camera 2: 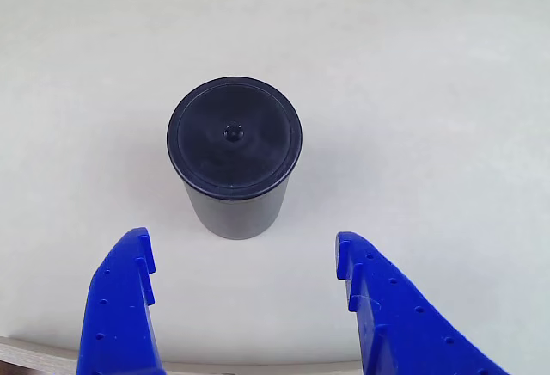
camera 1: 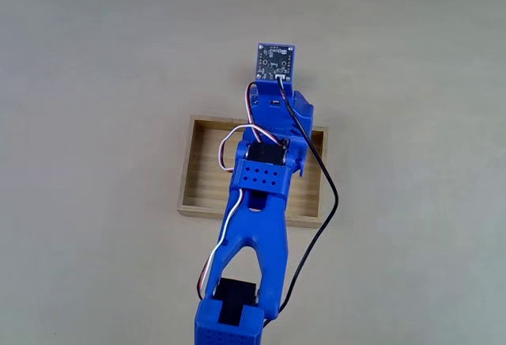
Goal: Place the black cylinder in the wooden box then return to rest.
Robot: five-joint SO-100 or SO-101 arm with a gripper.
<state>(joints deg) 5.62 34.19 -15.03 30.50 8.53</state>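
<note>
Beyond the wooden box's (camera 1: pixel 202 172) far edge, at twelve o'clock from the fingertips in the other view, the black cylinder (camera 2: pixel 234 156) stands upright on the pale table (camera 2: pixel 447 91), untouched. Gripper (camera 2: pixel 245 250) spread wide, holding nothing. Bare tabletop surrounds the cylinder; box rim (camera 2: pixel 34 353) at seven o'clock.

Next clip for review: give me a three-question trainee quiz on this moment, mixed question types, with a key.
1. True or false: the black cylinder already sits inside the wooden box.
2. In the other view, the gripper is: A) open, not touching the cylinder; B) shut on the cylinder; C) shut on nothing.
3. Fill in: the cylinder stands ______ on the table.

Key: 1 false; 2 A; 3 upright.
</note>
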